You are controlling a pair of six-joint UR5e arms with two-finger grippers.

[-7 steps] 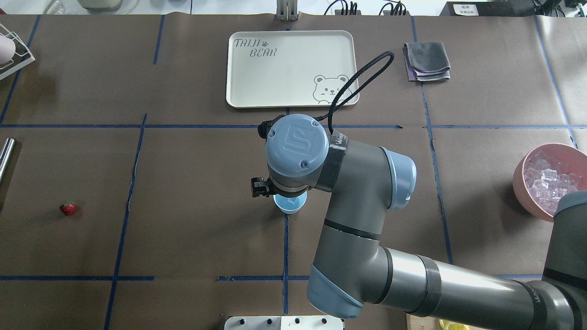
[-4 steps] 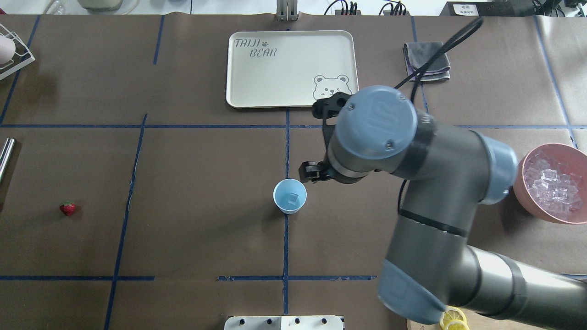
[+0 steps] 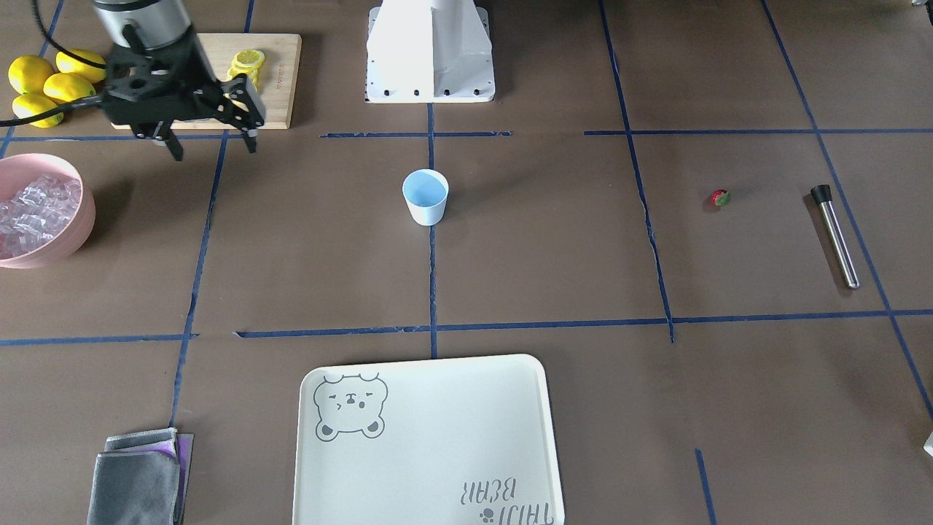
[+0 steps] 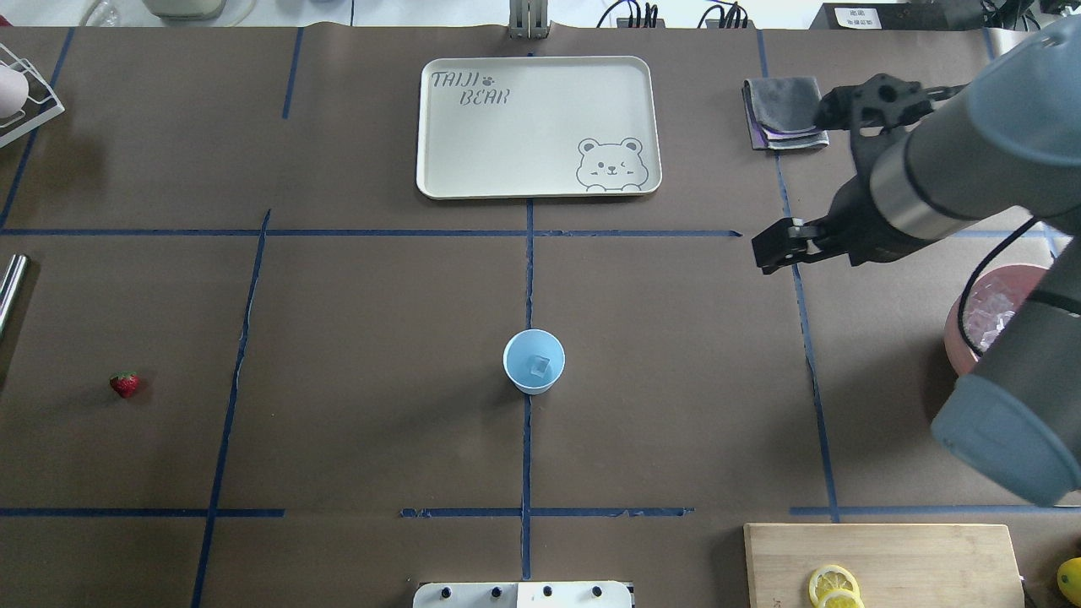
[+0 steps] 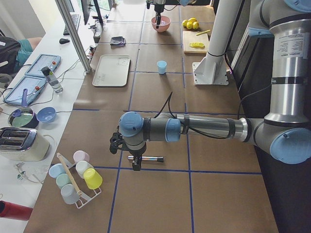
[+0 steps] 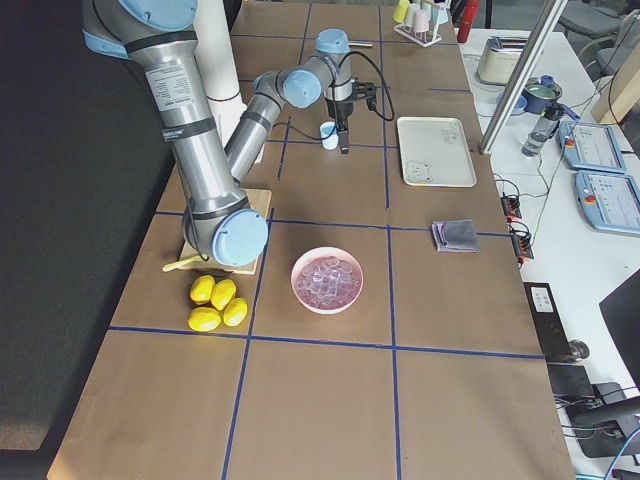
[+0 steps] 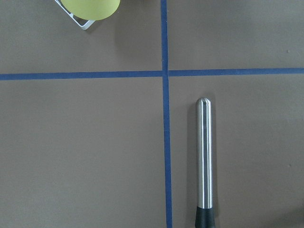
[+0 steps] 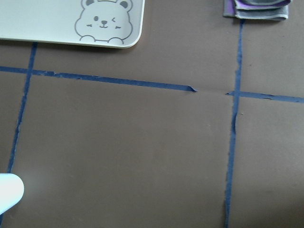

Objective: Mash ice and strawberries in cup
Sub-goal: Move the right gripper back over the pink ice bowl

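The cup (image 4: 534, 361), pale blue outside and inside, stands upright at the table's middle with one clear ice cube (image 4: 539, 366) in it. It also shows in the front view (image 3: 425, 197). More ice (image 3: 33, 208) fills the pink bowl (image 3: 82, 219). The strawberry (image 4: 124, 384) lies alone far on the left side. My right gripper (image 3: 213, 152) is open and empty, held in the air between the cup and the pink bowl. My left gripper (image 5: 135, 162) hovers over a steel muddler (image 7: 204, 156); I cannot tell if it is open or shut.
A cream bear tray (image 4: 537, 127) lies beyond the cup. A folded grey cloth (image 4: 785, 112) lies right of it. A cutting board (image 4: 929, 549) with lemon slices (image 4: 832, 584) and whole lemons (image 3: 44, 84) are near the robot's right side. A rack of cups (image 5: 77, 177) stands at the far left.
My right arm has swung from directly above the cup away to the right, toward the pink bowl. The cup now stands uncovered with the ice cube in it.
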